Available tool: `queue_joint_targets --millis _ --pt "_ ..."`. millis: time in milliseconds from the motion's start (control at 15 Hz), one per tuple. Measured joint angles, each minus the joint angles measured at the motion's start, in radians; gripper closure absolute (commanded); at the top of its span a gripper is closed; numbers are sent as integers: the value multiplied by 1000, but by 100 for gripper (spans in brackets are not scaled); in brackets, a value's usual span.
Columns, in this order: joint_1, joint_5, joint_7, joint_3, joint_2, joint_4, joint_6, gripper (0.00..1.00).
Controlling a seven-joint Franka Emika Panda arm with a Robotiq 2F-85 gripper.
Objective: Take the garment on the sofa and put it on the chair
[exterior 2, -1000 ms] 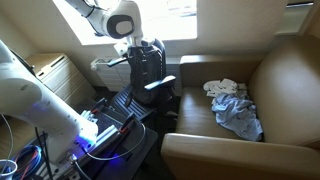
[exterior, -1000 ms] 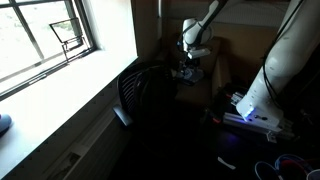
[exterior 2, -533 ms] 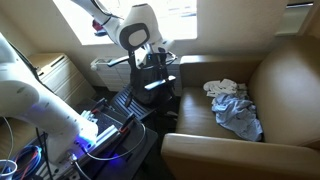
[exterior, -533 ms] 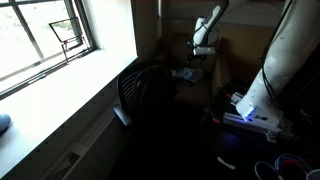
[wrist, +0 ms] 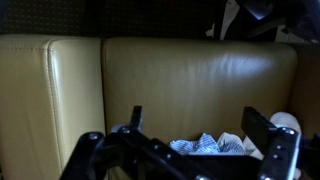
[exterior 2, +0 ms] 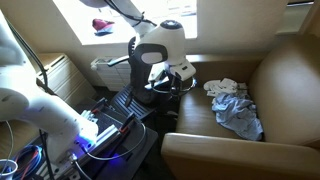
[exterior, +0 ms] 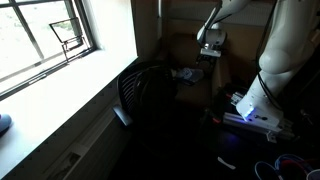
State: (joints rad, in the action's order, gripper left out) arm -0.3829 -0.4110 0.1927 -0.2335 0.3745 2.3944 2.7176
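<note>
A crumpled blue-and-white garment point(exterior 2: 233, 108) lies on the tan sofa point(exterior 2: 285, 75) seat. It also shows in the wrist view point(wrist: 208, 146) low between my fingers, and as a dim patch in an exterior view point(exterior: 185, 73). My gripper point(exterior 2: 182, 76) is open and empty, in the air to the left of the garment, between it and the black mesh chair point(exterior 2: 138, 60). It also shows in an exterior view point(exterior: 209, 50) and in the wrist view point(wrist: 200, 128). The chair point(exterior: 140, 95) stands beside the sofa.
The sofa seat point(wrist: 190, 85) fills most of the wrist view. A window point(exterior: 45, 35) with a wide sill is beside the chair. My lit base point(exterior 2: 95, 130) sits on a black stand, with cables point(exterior 2: 30, 160) around it. A white radiator point(exterior 2: 105, 70) stands behind the chair.
My gripper has moved from above the chair across toward the sofa and the garment. The garment has not moved.
</note>
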Motion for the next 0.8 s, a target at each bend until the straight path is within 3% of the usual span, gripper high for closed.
queue_joint_targets --millis 133,333,800 --pt "9 -1 26 6 22 -9 16 0" --pt "25 -45 178 5 79 -73 38 0" --pt "9 -255 385 36 482 -507 166 0"
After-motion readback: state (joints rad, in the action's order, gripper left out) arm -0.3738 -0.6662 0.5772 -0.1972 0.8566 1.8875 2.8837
